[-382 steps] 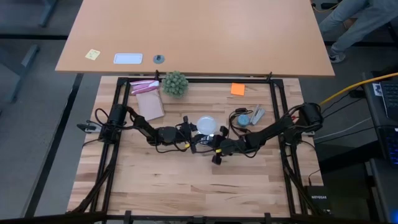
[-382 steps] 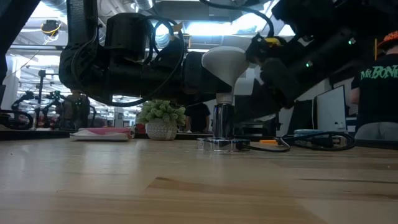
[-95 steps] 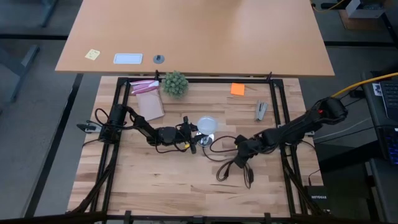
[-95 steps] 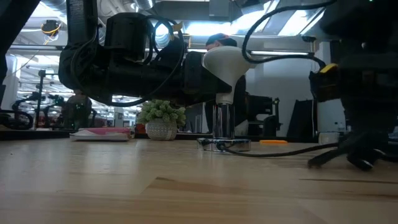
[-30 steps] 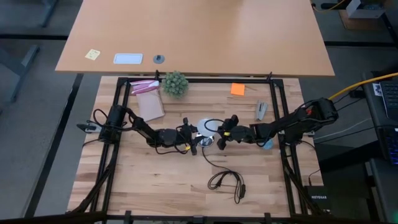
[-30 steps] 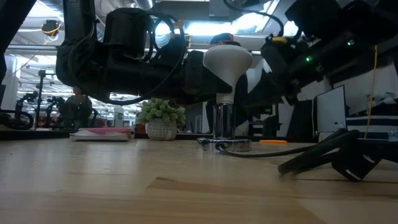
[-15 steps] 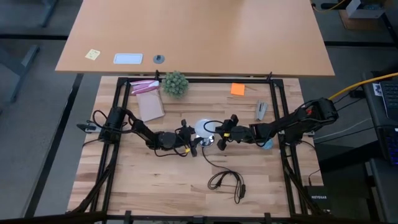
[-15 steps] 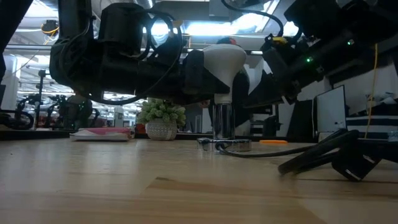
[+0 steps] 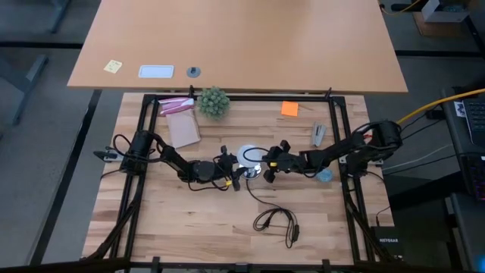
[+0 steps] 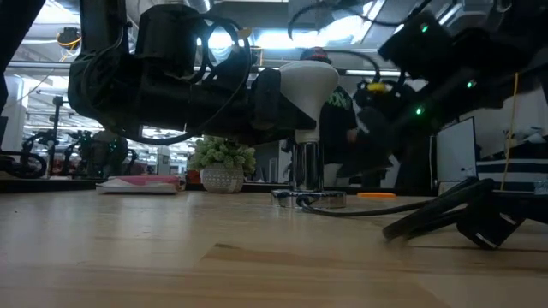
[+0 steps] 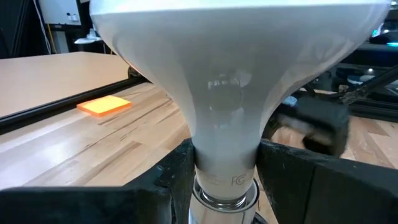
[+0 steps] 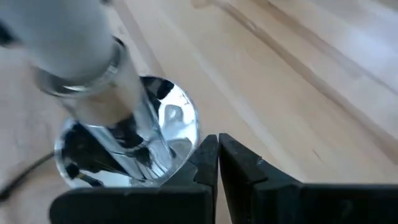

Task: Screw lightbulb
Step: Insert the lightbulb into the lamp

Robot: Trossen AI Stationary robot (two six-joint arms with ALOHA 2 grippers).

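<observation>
Two arms stretch low toward mid-table: the left gripper (image 9: 236, 171) pinches the neck of the lightbulb (image 9: 249, 156), which stands upright on the silvery socket (image 10: 308, 198). Just beside it, the right gripper (image 9: 270, 168) hovers with fingers pressed together, empty. Bare wood lies open toward the table's (image 9: 189, 227) near edge, save a coiled black cord (image 9: 276, 222).

Far edge of table: green plant (image 9: 213, 101), pink packet (image 9: 175, 105) beside it, orange note (image 9: 289, 108). Black cord (image 9: 276, 223) coiled near front (loose loop).
</observation>
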